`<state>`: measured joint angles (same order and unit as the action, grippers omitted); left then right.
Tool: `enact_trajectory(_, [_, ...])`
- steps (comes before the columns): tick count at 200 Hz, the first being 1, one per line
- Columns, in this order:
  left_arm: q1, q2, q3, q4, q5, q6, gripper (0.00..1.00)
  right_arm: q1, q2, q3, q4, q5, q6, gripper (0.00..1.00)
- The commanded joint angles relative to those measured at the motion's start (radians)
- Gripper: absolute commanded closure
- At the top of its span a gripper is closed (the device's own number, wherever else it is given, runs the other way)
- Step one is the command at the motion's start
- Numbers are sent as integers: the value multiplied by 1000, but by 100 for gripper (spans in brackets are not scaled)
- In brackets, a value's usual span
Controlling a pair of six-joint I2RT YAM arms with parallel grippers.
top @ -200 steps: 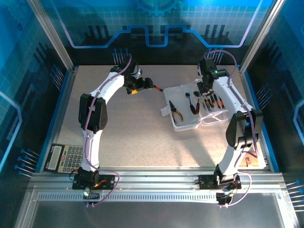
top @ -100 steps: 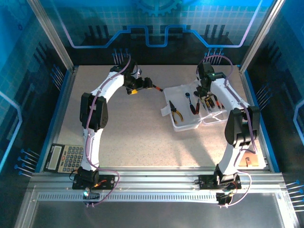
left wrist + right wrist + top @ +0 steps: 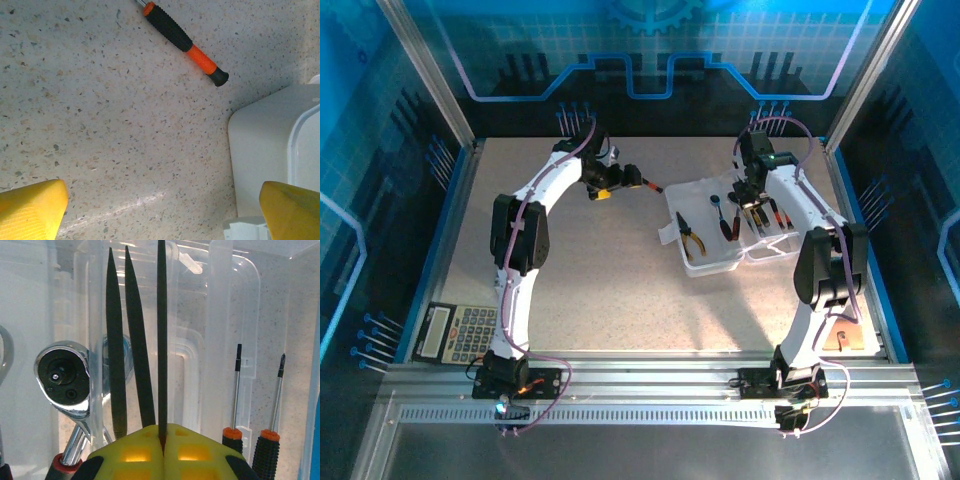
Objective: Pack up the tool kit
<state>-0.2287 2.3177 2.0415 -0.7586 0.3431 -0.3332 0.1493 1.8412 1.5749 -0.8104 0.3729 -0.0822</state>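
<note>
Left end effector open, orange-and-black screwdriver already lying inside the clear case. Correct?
Not quite. The screwdriver lies on the table, outside the case, as the left wrist view shows. The left end effector is indeed open.

A robotics lab cell: blue printed panels (image 3: 720, 40) (gear and circuit-line motifs) rise beyond the left gripper (image 3: 604, 190), framed in aluminium posts (image 3: 430, 75), around a speckled table (image 3: 600, 290).

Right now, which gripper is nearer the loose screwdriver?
Left. The left gripper hangs open just short of the screwdriver; the right gripper, shut on a file, is over the case, farther away.
</note>
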Motion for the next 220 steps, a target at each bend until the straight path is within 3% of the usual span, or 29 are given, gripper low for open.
enact_trajectory(1, [11,11,32,-14,41,8,1,-11,-40,-2,-8,-34,15,100])
enact_trajectory(150, [11,17,28,-10,53,0,1,-24,-13,-37,16,-16,10,100])
enact_trajectory(220, [11,22,32,-12,53,0,1,-34,-12,-52,28,102,51,100])
